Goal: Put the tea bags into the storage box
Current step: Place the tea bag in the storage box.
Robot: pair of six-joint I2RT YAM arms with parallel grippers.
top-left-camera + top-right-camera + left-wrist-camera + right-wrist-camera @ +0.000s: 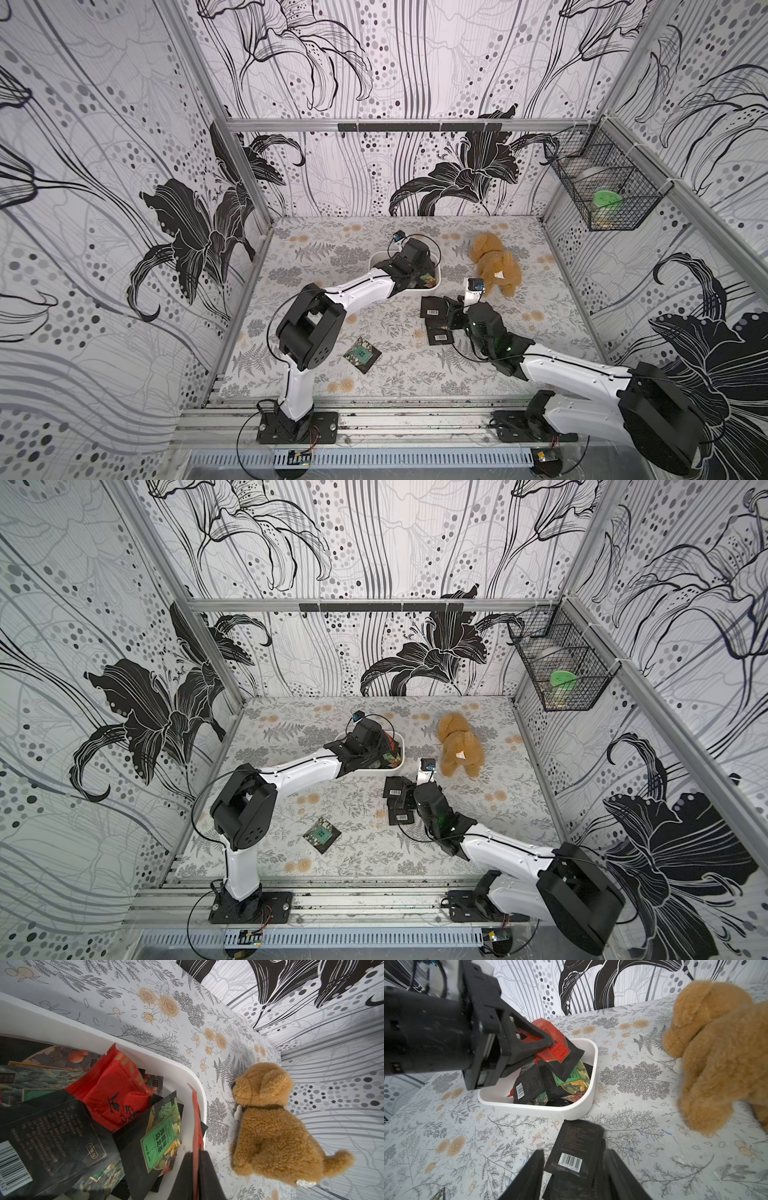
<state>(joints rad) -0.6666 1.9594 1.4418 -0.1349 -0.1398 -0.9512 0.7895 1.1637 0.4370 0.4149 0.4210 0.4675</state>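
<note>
Here: glossy red sachet (548, 1025) over smooth round-cornered white tub (592, 1084).

Tan plush dog (496, 266), black wire basket (619, 216)

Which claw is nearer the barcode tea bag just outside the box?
Right. The right claw straddles the barcode tea bag, open; the left claw is over the storage box, pinching a red tea bag.
</note>
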